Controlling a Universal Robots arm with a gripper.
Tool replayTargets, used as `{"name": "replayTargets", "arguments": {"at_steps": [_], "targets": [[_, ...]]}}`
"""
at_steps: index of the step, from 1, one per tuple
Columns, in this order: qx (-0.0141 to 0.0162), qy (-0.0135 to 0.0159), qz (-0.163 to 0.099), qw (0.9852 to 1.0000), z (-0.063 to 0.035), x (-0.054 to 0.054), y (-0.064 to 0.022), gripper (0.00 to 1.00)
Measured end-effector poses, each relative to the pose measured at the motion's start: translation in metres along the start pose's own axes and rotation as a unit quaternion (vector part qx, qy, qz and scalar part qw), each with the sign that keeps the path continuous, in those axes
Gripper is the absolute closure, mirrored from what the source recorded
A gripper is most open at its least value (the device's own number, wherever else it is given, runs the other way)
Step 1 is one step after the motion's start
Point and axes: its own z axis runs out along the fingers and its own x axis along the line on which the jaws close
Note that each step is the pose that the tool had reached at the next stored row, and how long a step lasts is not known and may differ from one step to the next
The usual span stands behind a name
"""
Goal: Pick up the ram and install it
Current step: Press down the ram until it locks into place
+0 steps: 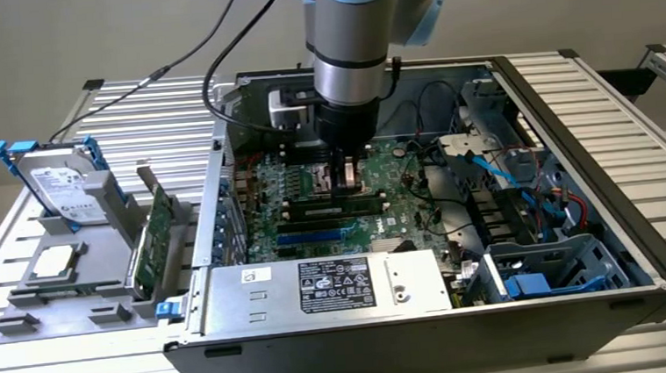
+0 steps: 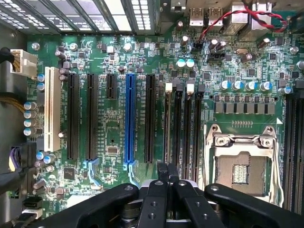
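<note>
Reaching down into the case point(image 1: 564, 135) with the gripper point(image 1: 347, 184), fingers squeezing fully together and not pinching anything. Hanging right over the memory slots on the motherboard point(image 2: 114, 137), just beside the CPU socket point(image 2: 242, 166). Seeing what looks like the ram point(image 2: 167, 123) standing edge-on in a slot there, tips right over its middle, not managing to tell if touching.

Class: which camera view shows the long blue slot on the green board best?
The wrist view: the blue slot is seen from above, whole and unblocked. The exterior view shows it at a slant, as a thin blue strip.
</note>
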Motion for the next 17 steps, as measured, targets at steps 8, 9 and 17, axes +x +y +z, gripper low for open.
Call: {"name": "replayTargets", "arguments": {"at_steps": [8,9,17], "targets": [[-0.0005,0.0027,0.000,1.0000,0.0035,0.000,0.0000,0.89],[-0.0007,0.0021,0.000,1.0000,0.0022,0.000,0.0001,0.89],[-0.0033,0.0030,0.000,1.0000,-0.0076,0.000,0.0007,0.89]]}}
